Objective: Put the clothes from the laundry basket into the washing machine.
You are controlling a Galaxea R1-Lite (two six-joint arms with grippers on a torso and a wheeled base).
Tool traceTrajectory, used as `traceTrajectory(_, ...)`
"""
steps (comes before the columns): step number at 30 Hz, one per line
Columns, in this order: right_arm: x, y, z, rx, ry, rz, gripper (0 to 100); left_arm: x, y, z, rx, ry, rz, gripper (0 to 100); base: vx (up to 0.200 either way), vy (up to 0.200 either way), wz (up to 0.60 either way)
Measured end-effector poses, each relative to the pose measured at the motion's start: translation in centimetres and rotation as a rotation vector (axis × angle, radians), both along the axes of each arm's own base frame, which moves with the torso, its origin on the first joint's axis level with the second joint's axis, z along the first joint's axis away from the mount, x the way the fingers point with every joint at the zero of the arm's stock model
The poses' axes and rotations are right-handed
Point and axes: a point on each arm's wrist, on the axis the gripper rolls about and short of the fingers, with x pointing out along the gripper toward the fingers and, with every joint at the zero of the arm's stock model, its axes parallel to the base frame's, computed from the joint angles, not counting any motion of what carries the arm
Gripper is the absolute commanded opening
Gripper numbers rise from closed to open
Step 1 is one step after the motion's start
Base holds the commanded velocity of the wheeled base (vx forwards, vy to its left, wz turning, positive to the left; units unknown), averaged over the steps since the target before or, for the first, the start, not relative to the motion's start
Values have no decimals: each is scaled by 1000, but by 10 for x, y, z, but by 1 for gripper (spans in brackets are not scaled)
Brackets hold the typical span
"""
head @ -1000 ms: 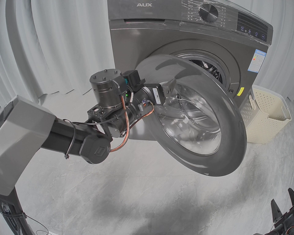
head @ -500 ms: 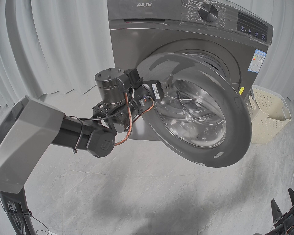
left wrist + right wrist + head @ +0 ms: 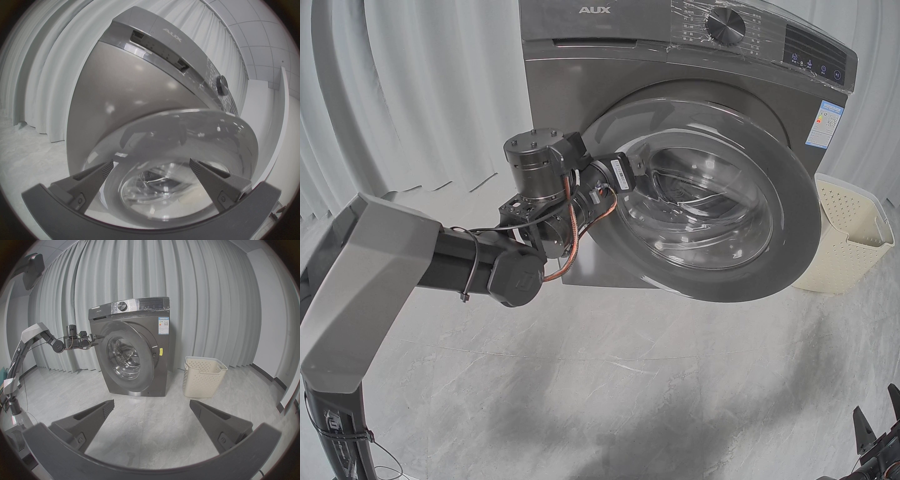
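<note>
Against pale curtains (image 3: 425,94), the left gripper (image 3: 150,162), jaws spread, should press the grey washing machine's (image 3: 581,81) round glass door (image 3: 737,275) squarely until latched.

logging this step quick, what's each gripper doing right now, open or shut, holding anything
Left gripper: jaws open, holding nothing, at the rim of the washing machine door.
Right gripper: jaws open, empty.
</note>
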Motion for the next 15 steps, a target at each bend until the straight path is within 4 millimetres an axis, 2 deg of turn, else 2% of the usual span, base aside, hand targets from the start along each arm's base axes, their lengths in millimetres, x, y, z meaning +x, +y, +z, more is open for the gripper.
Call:
traceTrajectory(8, 0, 0, 0, 0, 0, 0, 100, -21, 7, -19, 60, 79, -25, 100, 0, 0, 0)
traceTrajectory(15, 0, 0, 0, -1, 0, 0, 100, -70, 28, -44, 145, 182, -65, 100, 0, 0, 0)
